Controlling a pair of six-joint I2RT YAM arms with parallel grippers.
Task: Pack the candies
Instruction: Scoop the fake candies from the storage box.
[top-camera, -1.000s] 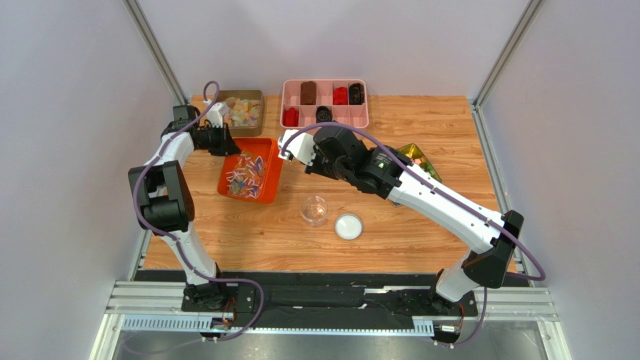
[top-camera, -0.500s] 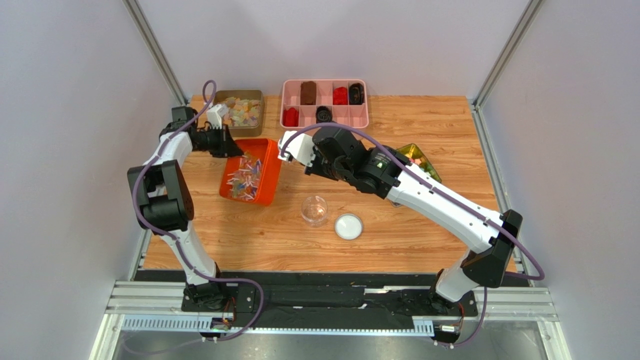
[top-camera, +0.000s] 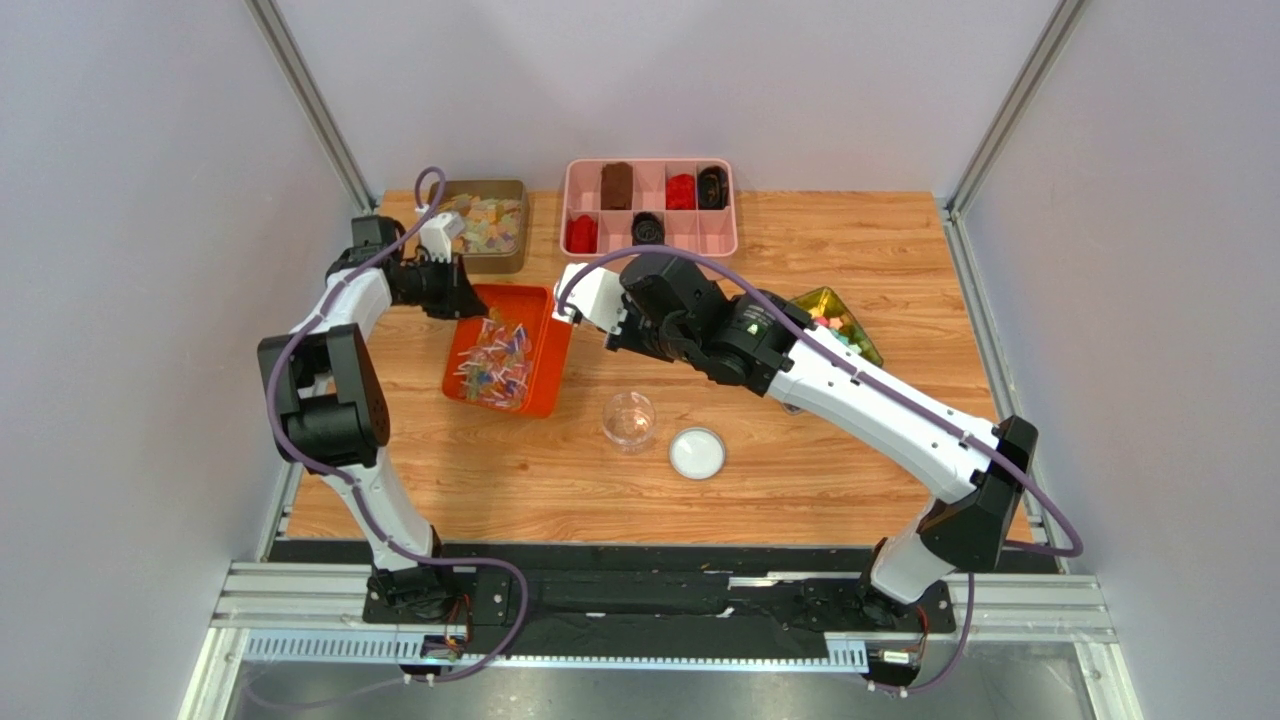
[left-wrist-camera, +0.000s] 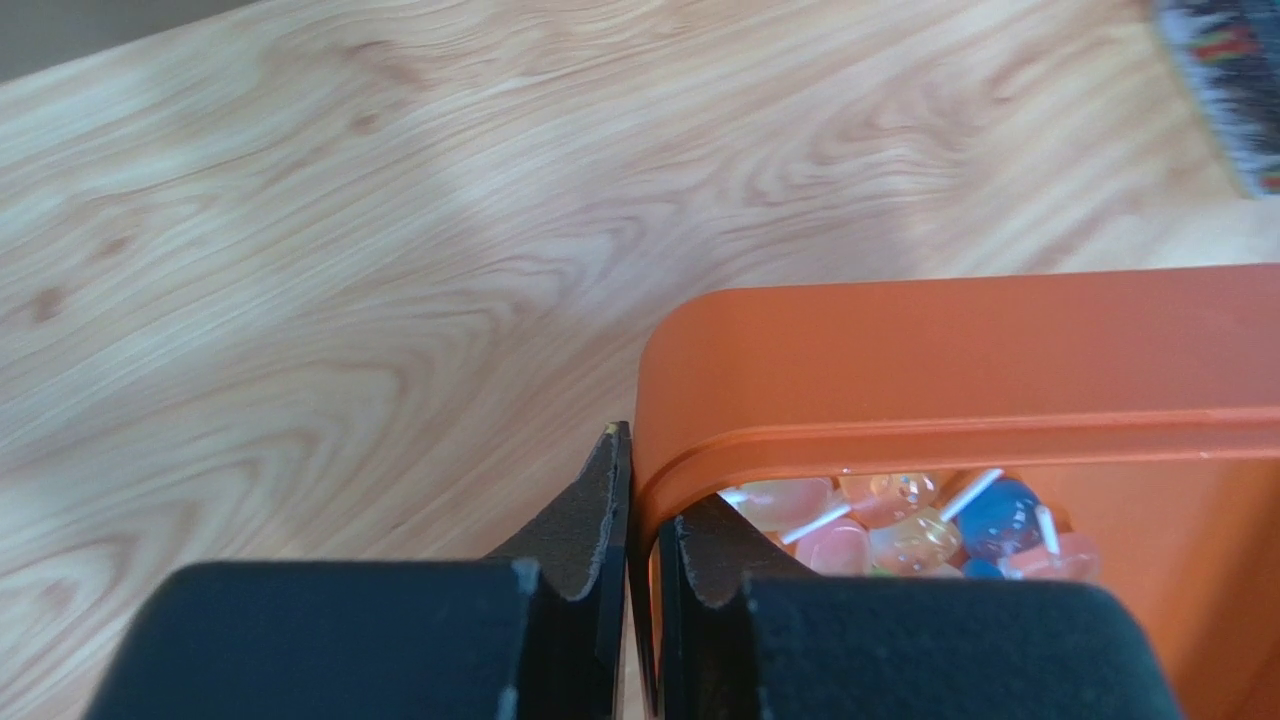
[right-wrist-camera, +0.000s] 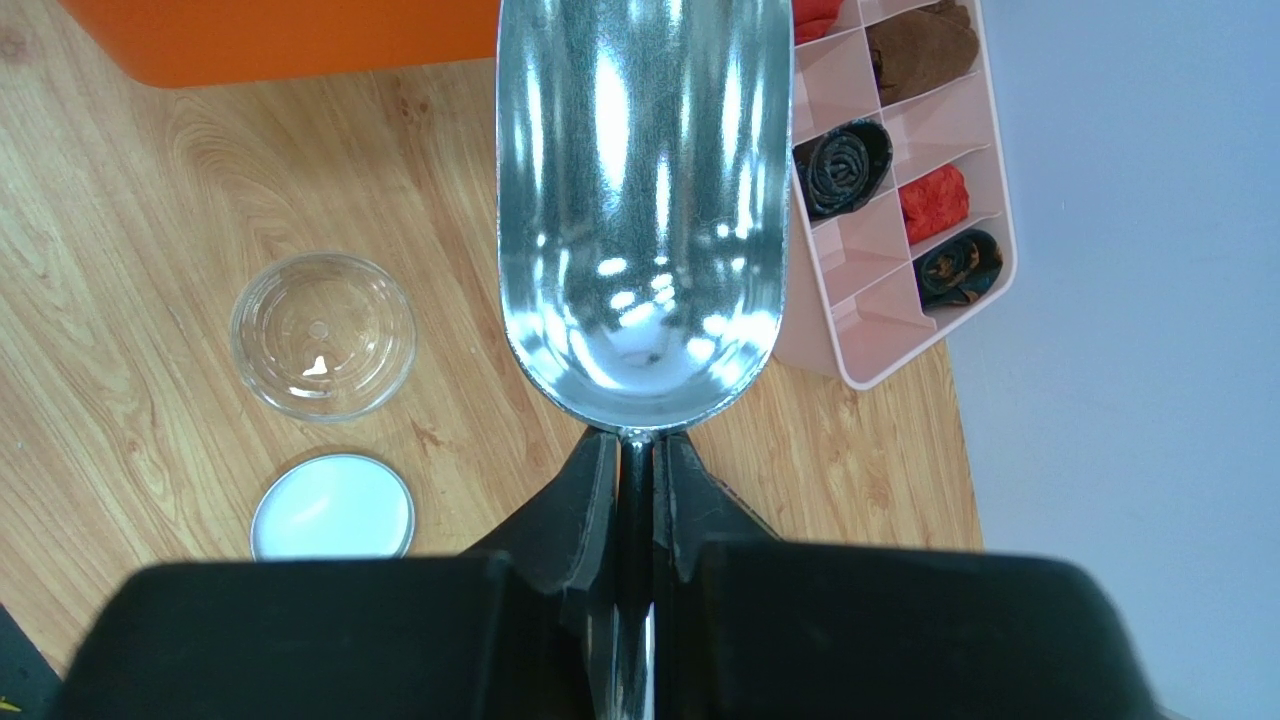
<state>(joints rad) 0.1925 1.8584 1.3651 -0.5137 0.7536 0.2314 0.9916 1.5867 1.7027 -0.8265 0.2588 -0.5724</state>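
The candies (top-camera: 493, 353) are small, round lollipops on white sticks, in pink, blue, orange and clear, lying in an orange bin (top-camera: 529, 308) at the left of the table. My left gripper (top-camera: 460, 291) is shut on the bin's far left corner. In the left wrist view one finger of the gripper (left-wrist-camera: 643, 518) is outside the bin's wall (left-wrist-camera: 962, 353) and one inside, beside the candies (left-wrist-camera: 902, 528). My right gripper (right-wrist-camera: 637, 450) is shut on the handle of an empty metal scoop (right-wrist-camera: 643, 195). From above, that gripper (top-camera: 604, 312) holds the scoop (top-camera: 573, 294) just right of the bin.
An open, empty glass jar (top-camera: 628, 420) (right-wrist-camera: 323, 333) and its white lid (top-camera: 696, 452) (right-wrist-camera: 332, 507) sit mid-table. A pink compartment tray (top-camera: 648, 225) (right-wrist-camera: 879, 323) and a tin of pastel gummies (top-camera: 484, 225) stand at the back. A green dish of bright candies (top-camera: 836, 315) lies behind the right arm.
The left gripper has shifted a little toward the front with the bin's corner. The bin has hardly turned, and the candies lie much as before. The right arm has barely moved.
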